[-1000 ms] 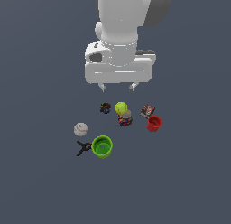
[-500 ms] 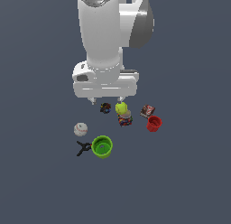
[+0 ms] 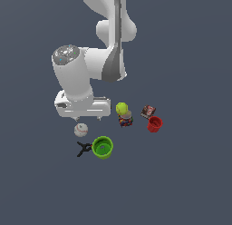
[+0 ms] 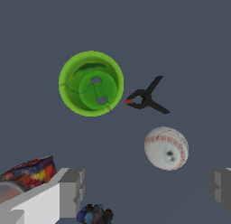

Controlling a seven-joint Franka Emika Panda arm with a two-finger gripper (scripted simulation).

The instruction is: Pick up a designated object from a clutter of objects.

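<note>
1. The white Panda gripper (image 3: 87, 117) hangs with fingers (image 4: 71, 191) spread wide, holding nothing.
2. The small white baseball with red stitching (image 3: 81, 129) lies just below it, untouched.
3. A black clamp (image 3: 83, 149) lies just beside the green plastic cup (image 3: 103, 147), both near the baseball.
</note>
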